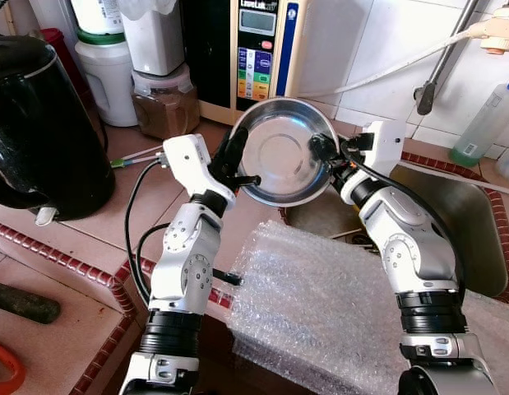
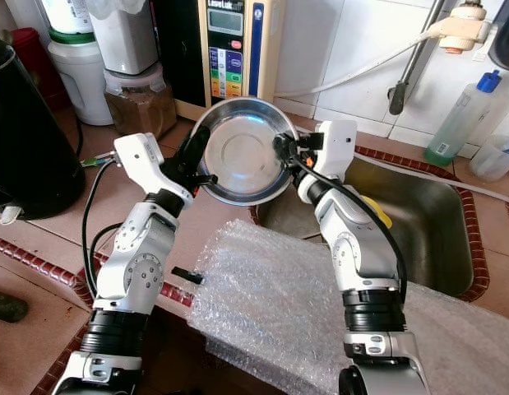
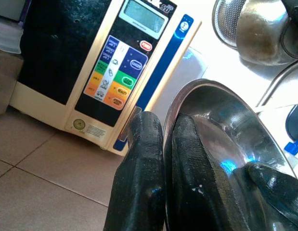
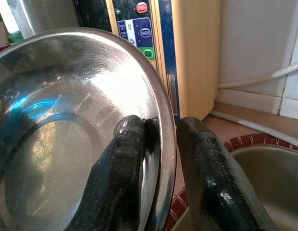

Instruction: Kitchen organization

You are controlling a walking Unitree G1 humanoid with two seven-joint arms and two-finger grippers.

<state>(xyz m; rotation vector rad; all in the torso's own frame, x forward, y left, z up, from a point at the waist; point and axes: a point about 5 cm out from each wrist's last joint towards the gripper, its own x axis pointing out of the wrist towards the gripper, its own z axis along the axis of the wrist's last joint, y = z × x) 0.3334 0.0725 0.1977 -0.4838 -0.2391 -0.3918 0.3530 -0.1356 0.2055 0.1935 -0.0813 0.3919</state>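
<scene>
Both grippers hold the round shiny steel bowl (image 1: pixel 283 151) tilted above the table (image 1: pixel 90 239): left gripper (image 1: pixel 234 164) and right gripper (image 1: pixel 323 152) fingers clamped on opposite rims.

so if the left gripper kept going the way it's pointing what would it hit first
Probably the water ionizer against the wall: the left gripper, clamped on the steel bowl rim, points toward its button panel, with only bare counter between. Depth is hard to judge.

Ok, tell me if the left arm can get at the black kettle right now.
Probably not yet: the left gripper is pinching the steel bowl that the right gripper also holds. The kettle stands close on its side, unobstructed.
</scene>
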